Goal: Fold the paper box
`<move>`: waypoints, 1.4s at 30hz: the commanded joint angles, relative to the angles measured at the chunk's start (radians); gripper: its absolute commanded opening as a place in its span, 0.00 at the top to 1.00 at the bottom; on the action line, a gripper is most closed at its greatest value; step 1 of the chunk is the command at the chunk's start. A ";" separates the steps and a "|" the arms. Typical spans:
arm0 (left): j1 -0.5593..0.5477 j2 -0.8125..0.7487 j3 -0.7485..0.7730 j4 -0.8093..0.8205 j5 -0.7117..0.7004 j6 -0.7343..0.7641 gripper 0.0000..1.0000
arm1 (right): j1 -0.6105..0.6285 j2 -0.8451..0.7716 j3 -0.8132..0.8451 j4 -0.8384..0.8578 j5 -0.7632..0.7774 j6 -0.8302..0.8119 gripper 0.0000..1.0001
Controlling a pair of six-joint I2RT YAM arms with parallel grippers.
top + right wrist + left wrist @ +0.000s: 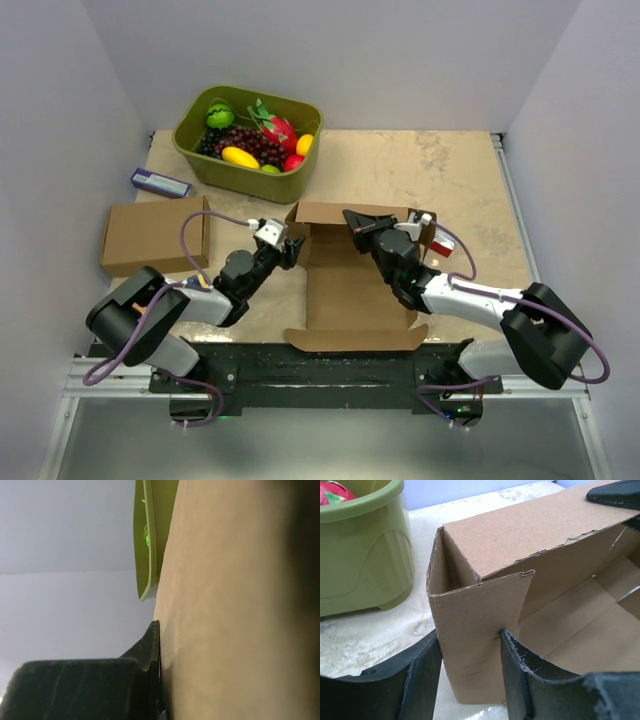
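Paper box (345, 285) on beige table (470, 190) | white walls (60, 120) | left tool (470, 645) spread astride corner flap (475, 610) | right tool (355, 222) grip unclear

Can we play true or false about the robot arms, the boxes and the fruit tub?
1. The green tub has fruit in it. True.
2. The paper box is already folded shut. False: it is open on top and its floor shows.
3. Another brown box lies to the left of the paper box. True.
4. The right gripper is picking fruit out of the tub. False: its fingers are on the paper box's back wall.
5. The left gripper has one finger on each side of a corner flap of the paper box. True.
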 commanded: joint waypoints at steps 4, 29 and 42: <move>-0.089 0.068 0.113 0.108 -0.096 0.055 0.43 | 0.042 0.034 -0.008 -0.117 -0.172 -0.028 1.00; -0.089 0.192 0.161 0.227 -0.390 0.112 0.81 | 0.053 0.010 -0.026 -0.134 -0.199 -0.031 1.00; -0.090 0.155 0.136 0.217 -0.504 0.141 0.88 | 0.068 -0.020 0.000 -0.158 -0.215 -0.036 1.00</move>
